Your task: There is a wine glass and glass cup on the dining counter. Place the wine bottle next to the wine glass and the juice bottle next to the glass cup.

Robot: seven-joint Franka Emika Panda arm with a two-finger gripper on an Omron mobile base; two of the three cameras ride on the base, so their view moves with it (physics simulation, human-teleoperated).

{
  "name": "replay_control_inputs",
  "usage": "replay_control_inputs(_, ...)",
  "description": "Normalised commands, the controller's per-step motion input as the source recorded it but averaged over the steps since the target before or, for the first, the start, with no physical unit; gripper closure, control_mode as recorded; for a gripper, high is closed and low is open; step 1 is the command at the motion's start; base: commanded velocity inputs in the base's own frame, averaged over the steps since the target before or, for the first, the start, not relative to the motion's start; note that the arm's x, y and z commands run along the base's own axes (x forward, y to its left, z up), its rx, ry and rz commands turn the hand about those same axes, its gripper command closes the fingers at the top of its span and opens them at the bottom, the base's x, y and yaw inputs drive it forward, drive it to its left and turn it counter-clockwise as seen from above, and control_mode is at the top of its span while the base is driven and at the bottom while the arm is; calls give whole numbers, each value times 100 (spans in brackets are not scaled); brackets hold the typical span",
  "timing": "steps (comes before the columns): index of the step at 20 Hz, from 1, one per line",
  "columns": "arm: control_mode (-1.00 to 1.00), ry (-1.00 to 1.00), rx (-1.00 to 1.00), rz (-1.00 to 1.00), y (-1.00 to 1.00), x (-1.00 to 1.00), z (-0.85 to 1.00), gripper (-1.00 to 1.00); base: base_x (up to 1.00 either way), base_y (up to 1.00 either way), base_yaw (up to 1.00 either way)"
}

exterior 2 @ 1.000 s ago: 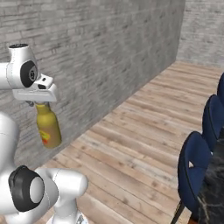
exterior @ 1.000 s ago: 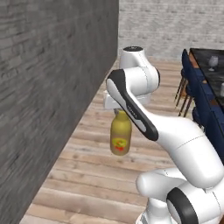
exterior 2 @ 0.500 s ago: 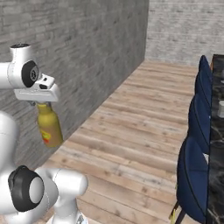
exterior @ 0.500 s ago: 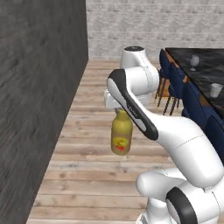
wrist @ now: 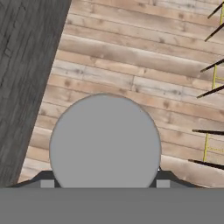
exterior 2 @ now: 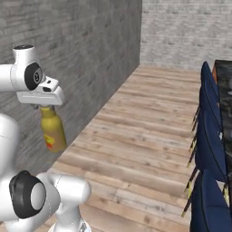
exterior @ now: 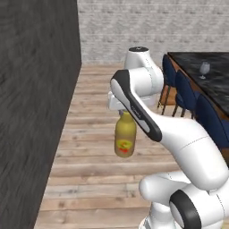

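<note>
Hand (exterior: 120,112) clenched on juice bottle (exterior: 125,139) at the neck; bottle hangs straight below it, over the floor. View has swung since a second ago: bench (exterior: 210,76) with wine glass (exterior: 205,68) now well off to the hand's right. Carry under way, base turning toward it.

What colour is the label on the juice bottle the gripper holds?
Red and yellow, on the yellow juice bottle; clearest in the left base view.

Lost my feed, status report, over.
Pincer shut on stout yellow juice bottle, hanging upright over wood floor. Stemmed clear wine glass on black counter ahead right. Blue stools line the counter.
</note>
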Motion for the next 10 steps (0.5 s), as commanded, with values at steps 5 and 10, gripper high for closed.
replay_control_inputs(5, 100, 0, 0, 0, 0, 0, 0, 100, 87, 21, -7)
replay_control_inputs(10, 100, 0, 0, 0, 0, 0, 0, 100, 83, 19, -14)
